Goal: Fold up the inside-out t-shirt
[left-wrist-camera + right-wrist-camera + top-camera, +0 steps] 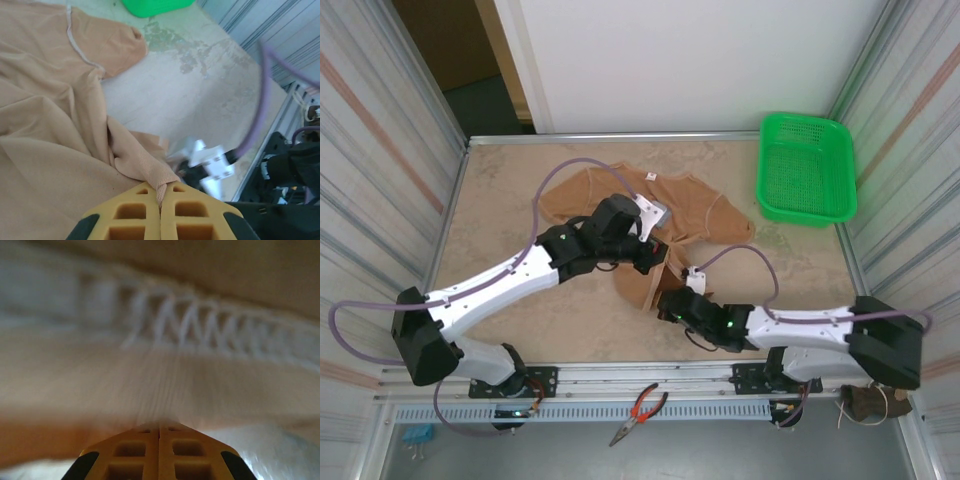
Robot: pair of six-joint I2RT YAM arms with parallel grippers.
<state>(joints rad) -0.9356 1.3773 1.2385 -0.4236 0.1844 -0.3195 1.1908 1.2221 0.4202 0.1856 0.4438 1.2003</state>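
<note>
Garments: one tan t-shirt point(705, 215), bearing one small white tag point(651, 176). Containers, tools and furniture: one green basket point(808, 170), one pair of red-handled pliers point(640, 412), one table point(510, 200). Robot hardware: two arms, the left arm point(500, 285) and the right arm point(810, 325); two grippers, the left gripper point(160, 187) and the right gripper point(159, 426), each with two yellow fingers point(130, 215), four in all; two purple cables point(563, 166), one per arm.

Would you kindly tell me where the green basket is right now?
In the top external view, the green basket sits at the far right corner of the table, just right of the tan t-shirt.
</note>
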